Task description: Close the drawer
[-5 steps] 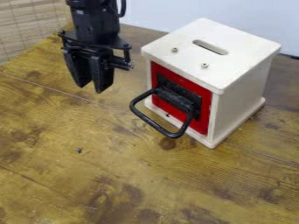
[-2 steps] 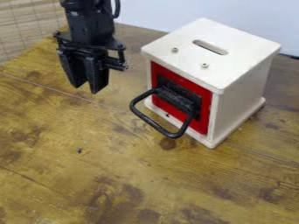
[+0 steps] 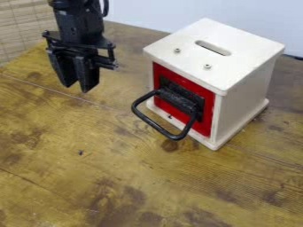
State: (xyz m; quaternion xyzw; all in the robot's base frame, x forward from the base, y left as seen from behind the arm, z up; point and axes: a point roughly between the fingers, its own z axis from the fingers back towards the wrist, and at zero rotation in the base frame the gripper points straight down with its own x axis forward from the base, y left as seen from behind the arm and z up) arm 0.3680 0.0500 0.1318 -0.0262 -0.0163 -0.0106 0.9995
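Since the 2 earlier pictures, the hand [image 3: 78,85] has been shifted a little toward the worktop's left edge, farther from the drawer [image 3: 182,102]; the drawer itself has not been moved. The red front appears to be seated flush in the white box [image 3: 225,66], so the closing is judged to be done, or nearly so, and the hand to be backed off. The 2 fingers are seen slightly parted, with nothing held between them.

The drawer is placed right of the worktop's middle, toward its far edge, its front turned to the near left corner. A thick, rounded black handle [image 3: 174,136] is looped out from a dark recess in the flat red panel. The box is smooth and matt, with 1 slot and small round screws on top. The worktop [image 3: 71,177] is brown, wood-grained and scuffed.
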